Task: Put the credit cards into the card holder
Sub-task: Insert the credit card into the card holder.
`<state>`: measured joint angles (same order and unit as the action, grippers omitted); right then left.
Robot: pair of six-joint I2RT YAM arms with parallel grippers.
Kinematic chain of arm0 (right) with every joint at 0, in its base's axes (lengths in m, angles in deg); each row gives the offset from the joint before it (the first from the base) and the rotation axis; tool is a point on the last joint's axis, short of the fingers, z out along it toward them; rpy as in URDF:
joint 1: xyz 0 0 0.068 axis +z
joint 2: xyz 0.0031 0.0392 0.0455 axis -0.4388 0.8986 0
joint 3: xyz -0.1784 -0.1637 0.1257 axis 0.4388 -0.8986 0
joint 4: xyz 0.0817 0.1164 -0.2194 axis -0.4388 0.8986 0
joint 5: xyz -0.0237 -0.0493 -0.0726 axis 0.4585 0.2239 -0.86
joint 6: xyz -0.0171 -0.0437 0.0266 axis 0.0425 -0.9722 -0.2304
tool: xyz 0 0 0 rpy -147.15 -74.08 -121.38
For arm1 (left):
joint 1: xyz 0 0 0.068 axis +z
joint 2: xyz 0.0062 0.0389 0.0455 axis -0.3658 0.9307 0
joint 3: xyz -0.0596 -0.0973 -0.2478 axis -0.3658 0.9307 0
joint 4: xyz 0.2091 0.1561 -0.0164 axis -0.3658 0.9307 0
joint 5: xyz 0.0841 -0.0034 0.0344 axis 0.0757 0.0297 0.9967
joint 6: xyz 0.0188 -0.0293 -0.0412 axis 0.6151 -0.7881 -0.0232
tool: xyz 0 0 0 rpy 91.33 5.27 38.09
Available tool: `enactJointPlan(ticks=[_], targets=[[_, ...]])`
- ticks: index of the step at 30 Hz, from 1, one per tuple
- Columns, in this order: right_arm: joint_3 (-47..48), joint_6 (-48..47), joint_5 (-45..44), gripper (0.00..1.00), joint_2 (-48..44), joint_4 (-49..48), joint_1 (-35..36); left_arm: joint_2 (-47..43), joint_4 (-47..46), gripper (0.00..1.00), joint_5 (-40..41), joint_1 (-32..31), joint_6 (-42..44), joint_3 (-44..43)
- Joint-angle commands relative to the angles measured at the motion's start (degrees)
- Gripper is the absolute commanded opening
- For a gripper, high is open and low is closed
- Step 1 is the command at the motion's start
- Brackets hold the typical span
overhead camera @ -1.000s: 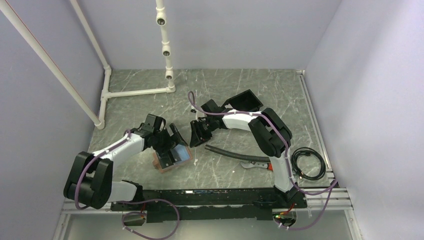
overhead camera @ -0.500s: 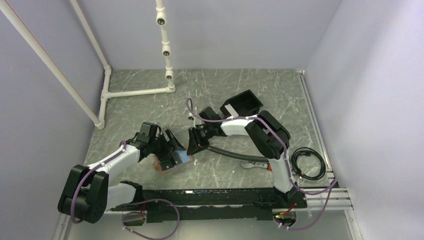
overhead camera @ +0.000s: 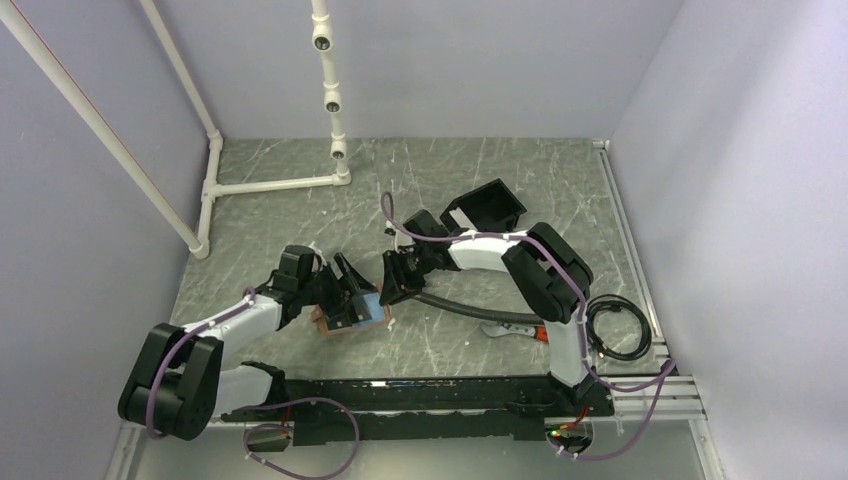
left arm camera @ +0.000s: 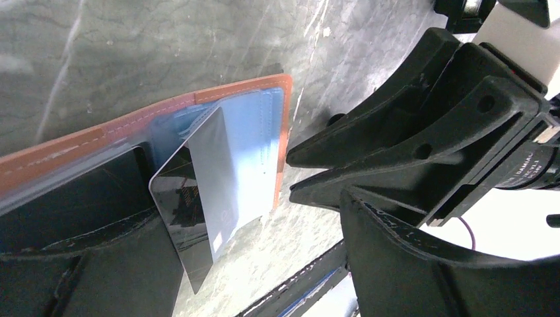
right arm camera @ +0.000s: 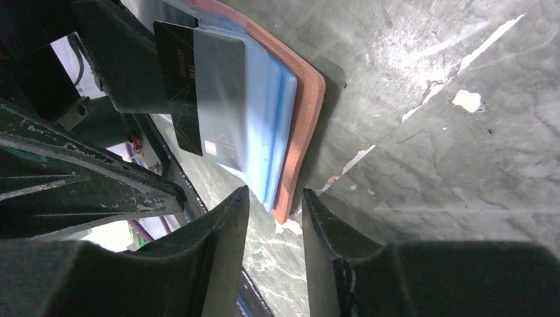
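Observation:
The tan-brown card holder [overhead camera: 335,326] lies open on the grey table, its light blue lining up. One dark blue-grey credit card [overhead camera: 366,303] stands tilted with one end in its slot. My left gripper [overhead camera: 350,290] is open right over it, one finger [left arm camera: 79,264] resting against the card [left arm camera: 198,198] and the holder [left arm camera: 198,105]. My right gripper [overhead camera: 393,285] is open by a narrow gap at the holder's right edge. In the right wrist view its tips [right arm camera: 274,196] flank a corner of the holder [right arm camera: 307,99], below the card [right arm camera: 211,99].
A black box with a white patch [overhead camera: 487,208] sits behind the right arm. A black hose [overhead camera: 470,308] and a small tool [overhead camera: 515,332] lie to the right of the holder. A coiled cable [overhead camera: 617,328] lies at the far right. A white pipe frame [overhead camera: 270,185] stands at the back left.
The left gripper has stayed nearly in place over the card holder. The right gripper moved toward the holder and now sits at its right edge. The card now stands more upright.

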<state>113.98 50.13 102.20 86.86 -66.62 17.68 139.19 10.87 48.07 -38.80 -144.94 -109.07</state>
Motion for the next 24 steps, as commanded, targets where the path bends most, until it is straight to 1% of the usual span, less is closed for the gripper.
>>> enactJointPlan(ticks=[1, 2, 7, 9, 12, 14, 17, 19, 21, 23, 24], targets=[[1.48, 0.10, 2.84, 0.35, -1.54, -0.86, 0.17, -2.64, 3.07, 0.85, 2.58, -0.15, 0.69, 0.92], [1.36, 1.31, 4.61, 0.33, -1.17, -2.78, 0.51, -3.18, 4.03, 0.85, 2.91, -0.15, 0.83, 0.88], [3.31, 4.55, 8.45, 0.12, 2.28, -7.03, 1.62, -3.91, 3.92, 0.86, 2.73, -0.15, 0.58, 1.29], [2.67, 6.75, 9.76, 0.07, 2.73, -10.81, 1.69, -3.40, 3.65, 0.86, 2.52, -0.15, 0.76, 1.29], [2.07, 9.88, 12.06, 0.02, 4.40, -15.02, 1.82, -2.72, 2.46, 0.86, 2.13, -0.20, 0.47, 1.71], [0.71, 13.41, 13.25, 0.00, 5.65, -19.39, 2.04, -2.21, -0.33, 0.86, 1.55, -0.19, -0.24, 2.44], [0.15, 14.45, 12.69, 0.00, 6.83, -21.31, 2.63, -1.34, -2.00, 0.85, 1.29, -0.21, -0.50, 2.85], [0.18, 13.12, 10.05, 0.00, 7.57, -20.17, 2.87, -1.16, -2.49, 0.86, 1.31, -0.15, -0.58, 3.18], [0.64, 10.88, 5.97, 0.00, 8.60, -15.75, 2.88, -1.01, -2.85, 0.88, 0.97, -0.15, -0.84, 3.48], [0.49, 8.67, 0.72, 0.00, 9.24, -10.40, 2.69, -1.26, -1.29, 0.92, 1.00, -0.16, -0.73, 3.12], [-0.28, 8.25, -0.78, 0.00, 9.41, -9.74, 2.33, -1.58, -0.10, 0.94, 1.21, -0.15, -0.58, 2.72]])
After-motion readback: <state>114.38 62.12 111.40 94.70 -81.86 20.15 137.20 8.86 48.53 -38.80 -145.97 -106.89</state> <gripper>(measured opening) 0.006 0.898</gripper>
